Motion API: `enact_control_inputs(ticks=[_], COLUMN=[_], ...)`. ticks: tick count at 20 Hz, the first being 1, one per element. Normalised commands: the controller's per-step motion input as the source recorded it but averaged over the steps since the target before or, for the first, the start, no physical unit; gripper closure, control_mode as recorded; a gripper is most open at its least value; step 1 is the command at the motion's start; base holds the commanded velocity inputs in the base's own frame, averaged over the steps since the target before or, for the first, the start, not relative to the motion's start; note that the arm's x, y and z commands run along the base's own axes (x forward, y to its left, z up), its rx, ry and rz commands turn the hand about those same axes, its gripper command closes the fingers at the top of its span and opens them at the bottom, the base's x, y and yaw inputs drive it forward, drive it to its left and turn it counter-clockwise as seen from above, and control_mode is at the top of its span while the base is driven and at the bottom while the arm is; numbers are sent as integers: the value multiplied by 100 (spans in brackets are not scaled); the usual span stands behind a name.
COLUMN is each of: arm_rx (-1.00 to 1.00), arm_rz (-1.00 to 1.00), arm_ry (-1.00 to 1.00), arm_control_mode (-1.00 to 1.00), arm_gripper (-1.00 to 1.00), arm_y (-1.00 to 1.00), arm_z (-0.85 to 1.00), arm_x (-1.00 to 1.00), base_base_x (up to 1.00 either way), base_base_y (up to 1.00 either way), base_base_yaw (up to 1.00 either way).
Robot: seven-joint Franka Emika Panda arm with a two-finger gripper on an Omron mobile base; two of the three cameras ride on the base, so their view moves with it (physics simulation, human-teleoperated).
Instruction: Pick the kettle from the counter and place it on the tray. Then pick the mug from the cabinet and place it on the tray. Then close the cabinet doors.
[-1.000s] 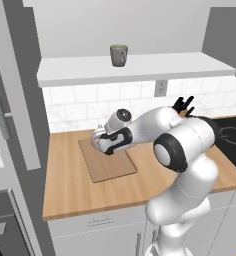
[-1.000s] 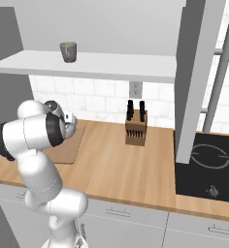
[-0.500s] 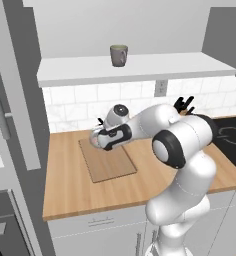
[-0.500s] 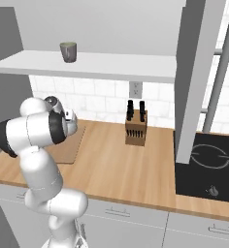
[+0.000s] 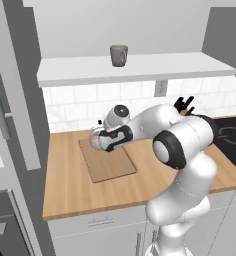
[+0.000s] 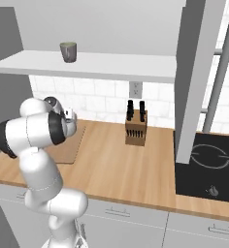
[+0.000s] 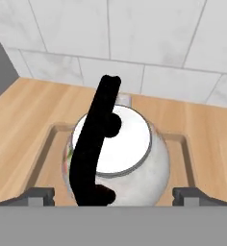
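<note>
Kettle [image 7: 116,156] sits on the tray [image 5: 109,160] atop the wooden counter [image 5: 75,190], the claw [image 7: 113,194] spread wide around it.

Kettle [image 7: 116,156] on tray [image 5: 110,162] near wall; mug [image 5: 118,55] on cabinet [image 5: 140,67] shelf above.

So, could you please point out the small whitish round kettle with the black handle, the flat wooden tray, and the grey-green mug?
Whitish round kettle [image 7: 134,158]: hand view, on its white lid and body.
Flat wooden tray [image 5: 110,165]: left base view, on its bare surface.
Grey-green mug [image 5: 118,55]: left base view, on its side wall.
</note>
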Motion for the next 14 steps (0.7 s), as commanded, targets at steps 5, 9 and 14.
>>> enact_control_inputs(ticks=[5,9,14], arm_rx=[4,5,4], arm_rz=[0,0,0], arm_ry=[-13,-14,-12], arm_control_mode=[-100,-100,-100], arm_gripper=[-100,-100,-100], arm_y=[-2,-1,0], arm_z=[19,35,56], arm_x=[-37,-38,-27], base_base_x=[0,0,0], base_base_y=[0,0,0], base_base_yaw=[0,0,0])
